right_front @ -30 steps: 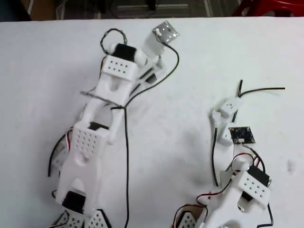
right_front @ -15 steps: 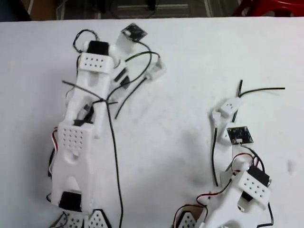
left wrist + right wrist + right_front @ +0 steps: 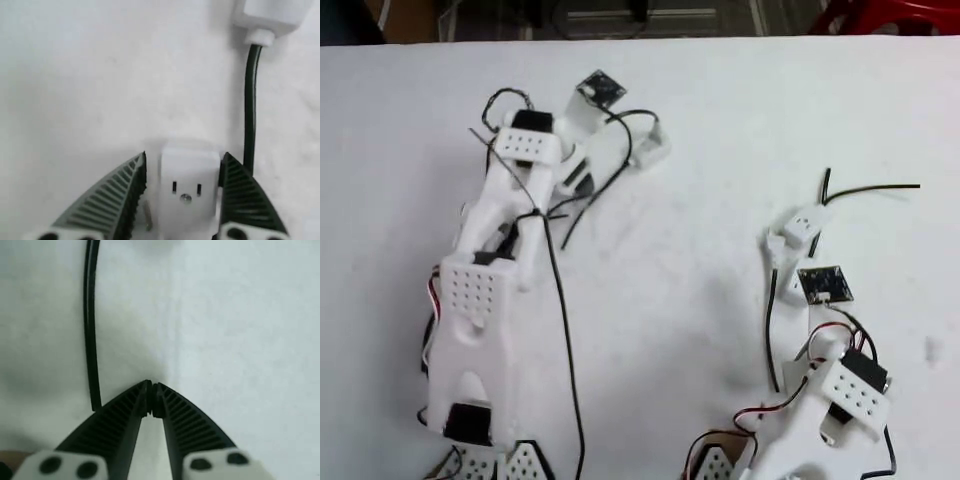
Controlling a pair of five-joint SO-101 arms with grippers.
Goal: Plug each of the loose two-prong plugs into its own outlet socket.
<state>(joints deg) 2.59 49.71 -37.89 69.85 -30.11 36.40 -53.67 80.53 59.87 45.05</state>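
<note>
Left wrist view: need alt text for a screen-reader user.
The end effector straddles a white outlet socket, its two slots and round hole facing the camera. Beyond it on the white table lies a white plug with a black cord.

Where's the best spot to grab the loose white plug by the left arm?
Probably grip the plug by its blocky white body, across the flat sides, coming down from above. It lies flat on the table, and the black cord is too thin to steer it.

High camera overlooks table (image 3: 720, 100); wrist cameras face it closely.
</note>
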